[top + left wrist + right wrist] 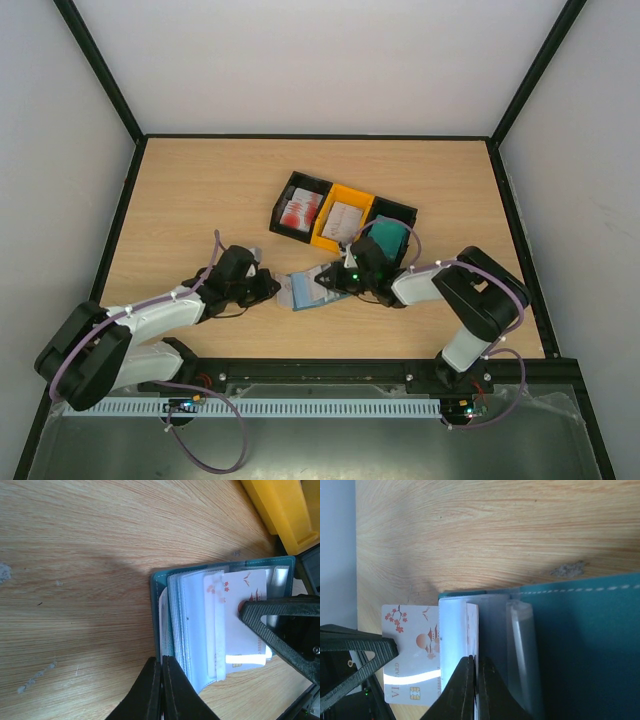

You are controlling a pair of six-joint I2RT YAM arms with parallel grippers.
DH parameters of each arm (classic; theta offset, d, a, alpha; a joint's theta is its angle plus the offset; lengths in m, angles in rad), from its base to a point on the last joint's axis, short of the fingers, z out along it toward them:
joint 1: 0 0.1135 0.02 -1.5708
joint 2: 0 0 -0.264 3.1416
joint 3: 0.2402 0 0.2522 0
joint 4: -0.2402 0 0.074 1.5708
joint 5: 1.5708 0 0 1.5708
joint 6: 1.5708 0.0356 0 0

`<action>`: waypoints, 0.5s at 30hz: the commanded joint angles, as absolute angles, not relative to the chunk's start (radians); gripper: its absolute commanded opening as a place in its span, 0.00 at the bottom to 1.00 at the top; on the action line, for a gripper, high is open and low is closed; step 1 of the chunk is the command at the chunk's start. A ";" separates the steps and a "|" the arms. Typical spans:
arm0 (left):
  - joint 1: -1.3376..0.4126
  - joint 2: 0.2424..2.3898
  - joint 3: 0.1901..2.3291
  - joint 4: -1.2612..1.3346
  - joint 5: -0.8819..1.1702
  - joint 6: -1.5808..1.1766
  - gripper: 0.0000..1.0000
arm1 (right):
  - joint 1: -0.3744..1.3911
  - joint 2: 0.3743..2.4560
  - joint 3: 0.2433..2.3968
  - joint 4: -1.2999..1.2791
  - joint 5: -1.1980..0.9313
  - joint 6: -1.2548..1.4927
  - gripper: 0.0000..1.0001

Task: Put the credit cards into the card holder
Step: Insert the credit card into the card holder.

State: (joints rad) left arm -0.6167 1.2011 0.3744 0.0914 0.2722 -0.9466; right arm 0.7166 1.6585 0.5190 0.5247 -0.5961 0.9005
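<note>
Closed left fingers (pixel 149 696) are pinching the card poking out of card holder (pixel 580 655) at 9 o'clock, closed right fingers (pixel 462 696) pinching its 3 o'clock sleeve.

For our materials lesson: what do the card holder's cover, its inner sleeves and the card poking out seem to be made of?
Card holder cover: probably faux leather, matte teal, white stitching. Sleeves: clear glossy plastic film. Card: stiff glossy printed plastic, with a glare band.

card holder (pixel 301 292) | before bins (pixel 352 190) | credit card (pixel 240 587) seemingly part-in holder
</note>
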 commanded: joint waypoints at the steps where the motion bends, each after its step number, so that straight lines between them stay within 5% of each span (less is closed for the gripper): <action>1: -0.626 1.217 0.354 0.069 0.274 -0.944 0.03 | 0.744 1.689 0.485 0.535 -0.578 0.937 0.03; 15: -0.627 1.202 0.350 0.068 0.273 -0.943 0.03 | 0.792 1.723 0.463 0.670 -0.549 1.023 0.02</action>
State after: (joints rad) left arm -0.6170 1.1984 0.3744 0.0917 0.2691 -0.9463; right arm 0.7540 1.6810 0.4725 0.6510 -0.5606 0.9962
